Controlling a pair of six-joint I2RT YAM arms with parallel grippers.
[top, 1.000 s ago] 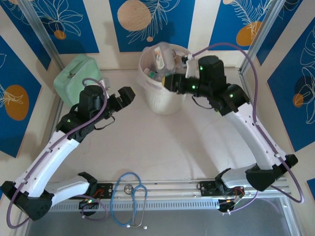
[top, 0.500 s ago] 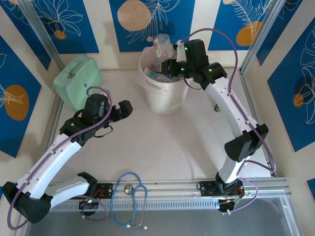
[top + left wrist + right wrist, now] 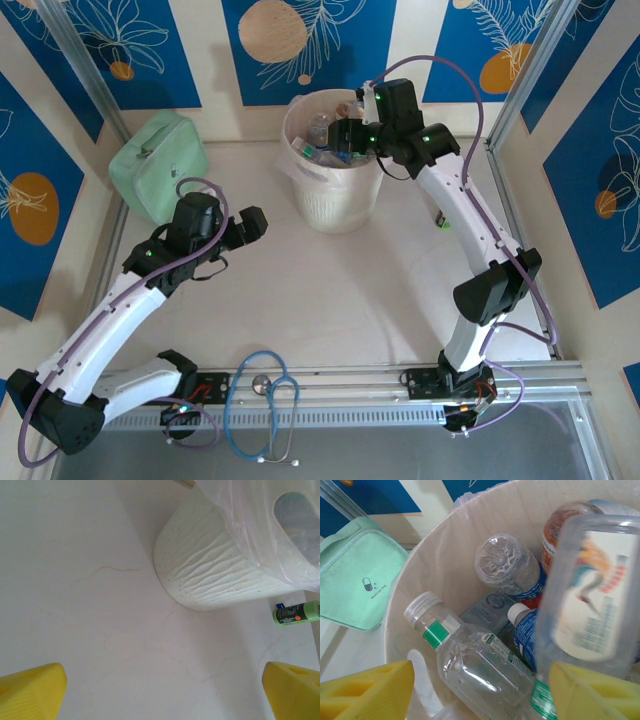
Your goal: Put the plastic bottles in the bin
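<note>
Half a second on, the clear plastic bottle with a white and orange label that was held above the rim has gone down into the round cream-white ribbed plastic bin, and the right gripper has dipped toward the rim after it. Its yellow fingers stand wide apart with nothing between them. The labelled bottle, blurred as if falling, shows over the other clear bottles heaped in the bin, which stands at the middle of the white table's far edge. The left gripper, barely shifted, hangs near the bin's left side over bare table, spread wide and empty. One small green plastic bottle lies on its side on the table near the bin's base, toward the right edge. A mint-green zippered pouch sits by the far left corner and a blue-tubed stethoscope at the near edge. The release looks just done. The next move calls for the right arm to lift clear of the rim and come down with its fingers straddling the green bottle across its body.
</note>
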